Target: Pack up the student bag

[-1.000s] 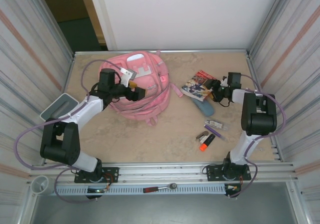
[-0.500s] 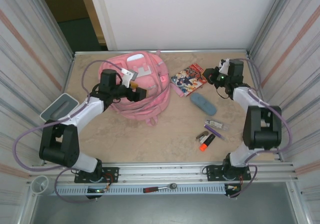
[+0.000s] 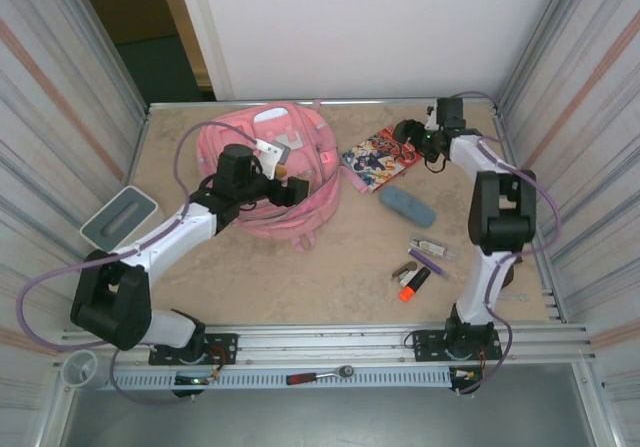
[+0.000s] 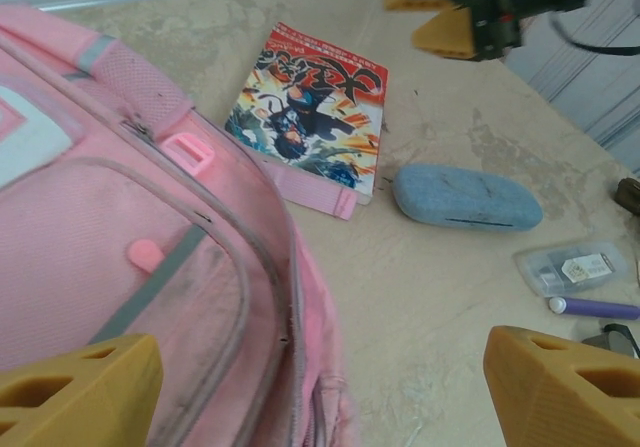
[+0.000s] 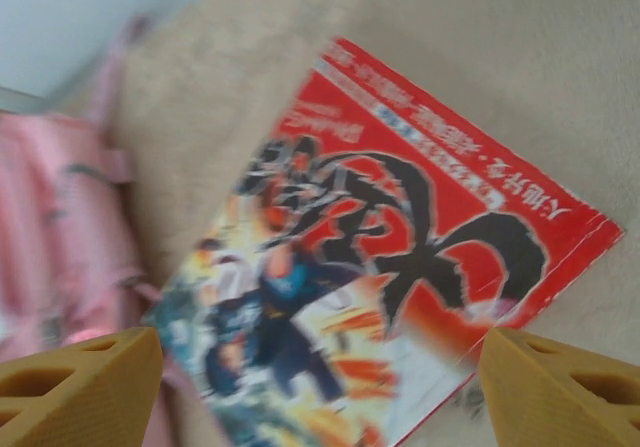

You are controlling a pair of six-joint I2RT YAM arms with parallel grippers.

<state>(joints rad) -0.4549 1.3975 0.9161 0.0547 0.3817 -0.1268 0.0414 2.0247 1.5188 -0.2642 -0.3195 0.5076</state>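
Worktop [image 3: 330, 277]: beige, mottled stone finish, with dark stains near the blue-grey case [image 3: 406, 206]. The enclosure has ribbed metal side panels [image 3: 60, 97], a white back wall [image 3: 380, 27] and an aluminium rail [image 3: 340, 347] along the near edge.

Left fingers [image 3: 287, 189]: spread wide, nothing between them. The student bag [image 3: 300, 147] lies flat directly beneath them and extends to their left.

Right fingers [image 3: 407, 133]: spread wide, nothing held. They sit above the comic book [image 3: 377, 159], which lies flat on the worktop between the two sets of fingers, its corner over a pink bag strap.

The case lies on the near side of the right fingers. An orange marker [image 3: 413, 284] lies nearer still. A grey tray [image 3: 118, 217] rests well to the left of the left fingers.
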